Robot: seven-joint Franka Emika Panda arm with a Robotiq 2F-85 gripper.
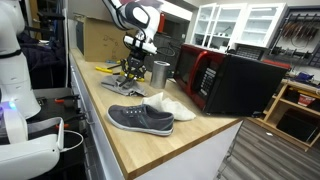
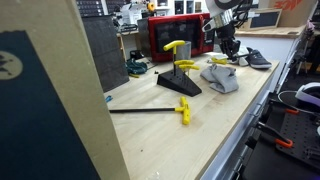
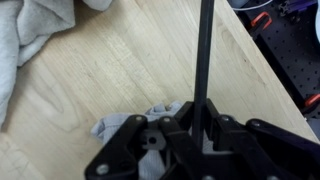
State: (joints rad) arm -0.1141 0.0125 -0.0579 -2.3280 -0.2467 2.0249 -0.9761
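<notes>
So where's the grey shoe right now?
In an exterior view the grey shoe lies toward the near end of the wooden table, right beside the white cloth, with the microwave further back.

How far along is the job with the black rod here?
Done: the claw is shut on the black rod, so the pick-up looks finished. In hand: it holds the rod over the wooden counter, near a grey rag. Left: the rod is not yet set down or released.
</notes>
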